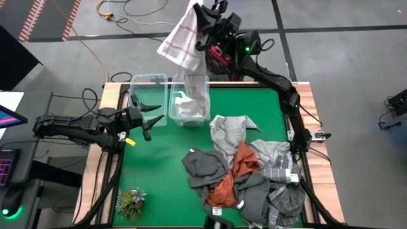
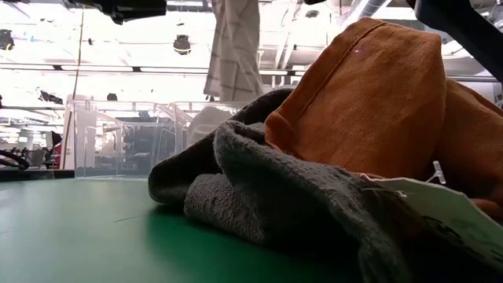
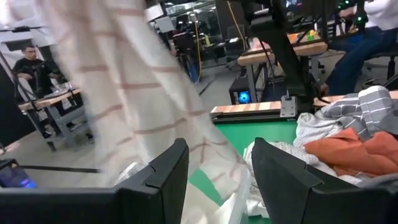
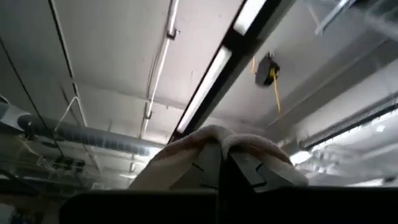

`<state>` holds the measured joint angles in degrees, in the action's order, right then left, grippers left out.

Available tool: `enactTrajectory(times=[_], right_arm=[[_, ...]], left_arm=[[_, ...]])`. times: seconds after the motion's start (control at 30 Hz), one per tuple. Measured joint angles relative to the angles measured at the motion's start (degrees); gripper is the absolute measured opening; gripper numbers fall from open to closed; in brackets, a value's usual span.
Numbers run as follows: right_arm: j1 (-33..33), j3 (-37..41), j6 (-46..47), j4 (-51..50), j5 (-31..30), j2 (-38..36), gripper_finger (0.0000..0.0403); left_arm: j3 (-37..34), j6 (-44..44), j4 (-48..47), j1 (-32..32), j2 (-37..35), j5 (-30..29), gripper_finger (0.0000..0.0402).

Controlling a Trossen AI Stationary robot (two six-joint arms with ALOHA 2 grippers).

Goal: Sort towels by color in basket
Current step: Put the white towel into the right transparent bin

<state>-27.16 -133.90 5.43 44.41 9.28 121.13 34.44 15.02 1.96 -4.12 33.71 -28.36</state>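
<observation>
A white towel with thin red checks [image 1: 186, 39] hangs from my right gripper [image 1: 200, 16], which is raised high over the table's far edge and shut on it. The same towel shows in the low view [image 2: 234, 47] and as a blur in the left wrist view [image 3: 124, 93]. Its lower end reaches into the right-hand clear bin [image 1: 191, 95], where white cloth lies. A pile of dark grey [image 1: 205, 166], rust-orange [image 1: 236, 166] and grey plaid towels [image 1: 280, 166] lies on the green mat at the right. My left gripper [image 1: 149, 117] stands open and level beside the bins, touching nothing. My right gripper pinches a bunched fold of the white checked towel [image 4: 214, 138] between its two shut fingers, which slant upward. The cloth drapes over the fingertips to both sides. It hangs long and slack below the gripper, its lower end [image 1: 194, 89] down in the right clear bin.
A second clear bin [image 1: 149, 86] stands left of the first, with nothing showing inside it. A small green plant [image 1: 130, 202] sits at the mat's near left corner. Bare green mat [image 1: 159, 165] lies between the left gripper and the pile. People and benches show beyond the table.
</observation>
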Motion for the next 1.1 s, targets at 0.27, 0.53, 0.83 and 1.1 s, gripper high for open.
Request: enactTrajectory(times=[0.27,0.53,0.83,1.1], right_arm=[[-1.22,0.01,-7.74,-39.87,3.53,-0.83,0.0027],[0.58,0.01,-15.48,-68.37,4.09,-0.86,0.0028],[0.93,0.12,-15.06,-96.99,1.12,-0.88,0.0029],[1.96,0.41,-13.38,-108.81,0.90,-0.88,0.0029]], left_arm=[[0.00,-0.69,-2.75,0.00,-0.26,-0.01,0.0167],[0.00,-3.67,-4.51,0.00,-3.38,-0.11,0.0167],[0.00,-5.73,-5.92,0.00,-4.63,-0.11,0.0167],[0.00,-6.19,-4.99,0.00,-4.46,-0.11,0.0167]])
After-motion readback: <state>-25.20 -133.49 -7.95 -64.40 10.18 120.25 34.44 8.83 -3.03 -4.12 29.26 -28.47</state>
